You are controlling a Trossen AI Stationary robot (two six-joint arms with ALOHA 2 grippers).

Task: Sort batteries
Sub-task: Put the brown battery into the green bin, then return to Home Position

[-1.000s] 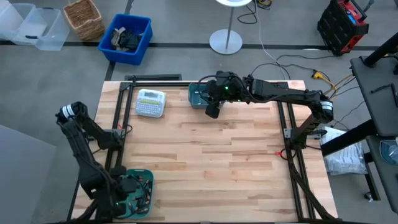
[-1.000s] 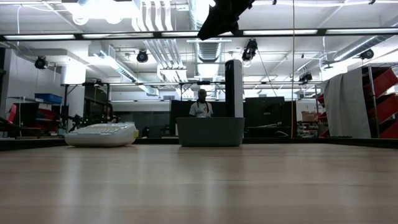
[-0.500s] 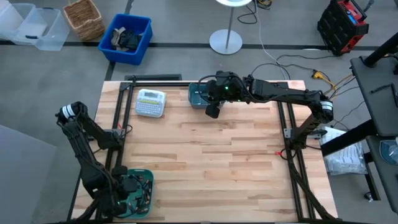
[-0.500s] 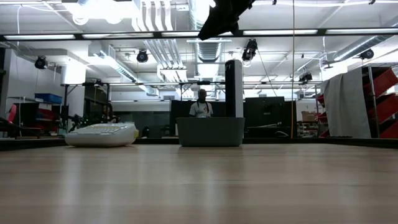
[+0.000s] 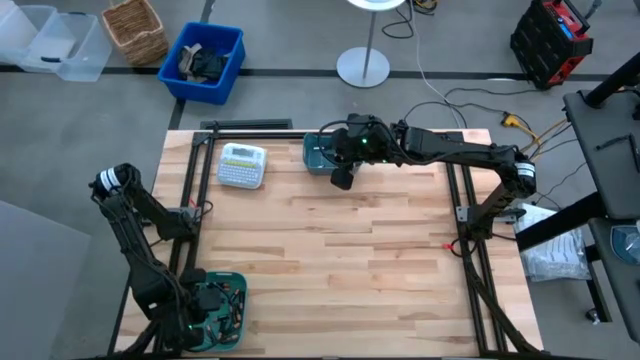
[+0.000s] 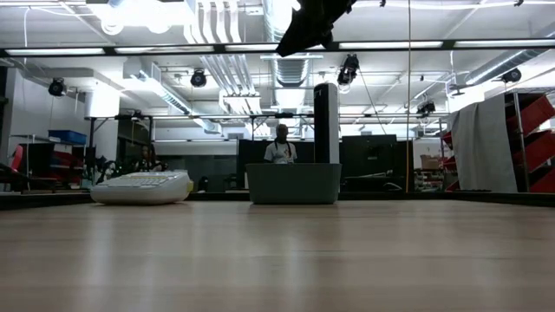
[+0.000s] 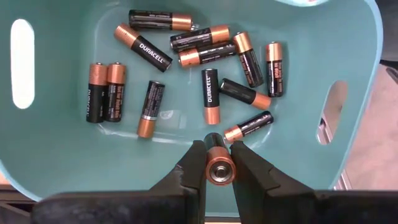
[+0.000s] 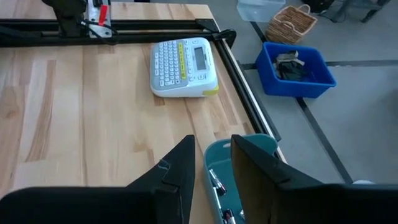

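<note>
Left tool [image 7: 213,163] hanging over near-left bin [image 7: 56,143], fingers clamping one battery [image 7: 219,167] end-on; loose batteries [image 7: 209,94] lying on bin floor. Right tool [image 8: 211,163] hovering over far bin [image 8: 219,163], fingers slightly parted, gripping nothing. Label-maker [image 5: 242,165] sitting beside far bin, apart. Wooden worktop [image 5: 330,260] bare mid-span. Blue crate [image 5: 205,60], wicker basket [image 5: 134,29] on floor beyond. Person [image 6: 280,146] standing in room behind.

Two dark, matte-black jointed robot arms are showing from above. The right arm is wearing a white band near its upper joint, with red and green wiring showing at its wrist. The right arm [image 5: 450,150] is glowing with a small green light near its wrist. Each gripper is showing two thick, angular black fingers [image 7: 189,171].
</note>
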